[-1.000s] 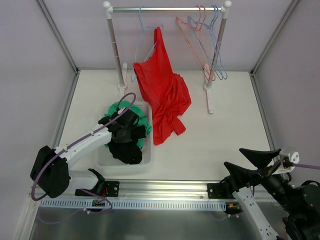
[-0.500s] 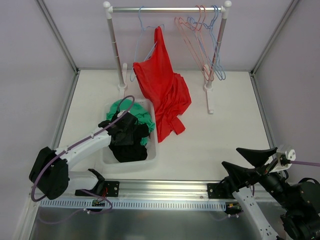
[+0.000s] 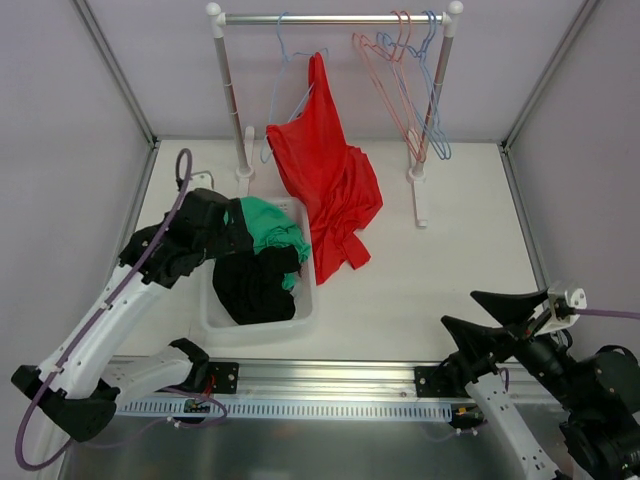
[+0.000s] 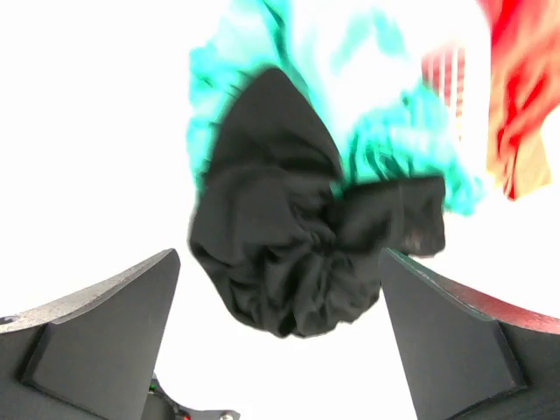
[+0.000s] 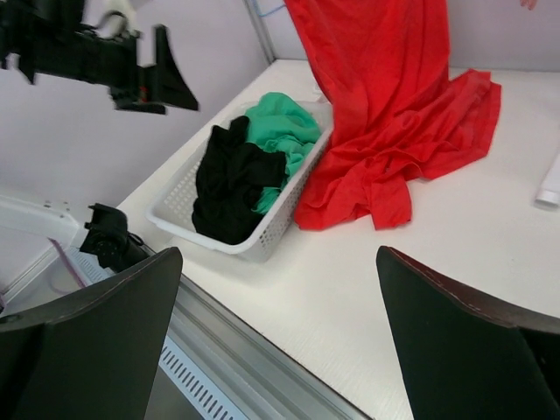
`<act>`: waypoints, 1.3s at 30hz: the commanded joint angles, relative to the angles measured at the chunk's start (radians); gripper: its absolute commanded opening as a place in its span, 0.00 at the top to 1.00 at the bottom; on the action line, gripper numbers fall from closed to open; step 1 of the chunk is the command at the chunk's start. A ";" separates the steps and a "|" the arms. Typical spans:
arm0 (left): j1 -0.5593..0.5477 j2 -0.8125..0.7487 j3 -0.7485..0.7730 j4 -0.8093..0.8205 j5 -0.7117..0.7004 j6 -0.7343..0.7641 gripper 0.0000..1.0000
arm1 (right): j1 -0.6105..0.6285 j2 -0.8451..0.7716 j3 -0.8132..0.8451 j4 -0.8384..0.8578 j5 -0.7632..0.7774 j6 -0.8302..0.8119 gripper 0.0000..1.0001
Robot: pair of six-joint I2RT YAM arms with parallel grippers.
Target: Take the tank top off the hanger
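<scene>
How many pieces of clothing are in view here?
3: a red tank top hanging at the back; a green garment and a black garment in the white plastic basket. Others may be hidden underneath them.

The tank top (image 3: 335,190) is soft, matt red fabric. The black cloth (image 3: 255,290) and green cloth (image 3: 268,225) look matt and crumpled. The basket (image 5: 262,236) is white perforated plastic. The rail (image 3: 330,18) is shiny metal, the counter (image 3: 450,260) smooth matt white.
</scene>
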 commanded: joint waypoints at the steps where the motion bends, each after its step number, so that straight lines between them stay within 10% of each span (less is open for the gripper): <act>1: 0.092 -0.005 0.108 -0.092 -0.079 0.050 0.01 | -0.005 0.137 0.037 0.004 0.107 -0.017 0.01; 11: 0.661 -0.209 0.086 -0.029 0.240 0.274 0.01 | -0.005 0.390 0.098 -0.163 0.703 -0.220 0.00; 39: 0.658 -0.790 -0.321 0.186 0.319 0.282 0.01 | -0.004 0.248 0.033 -0.176 0.698 -0.226 0.01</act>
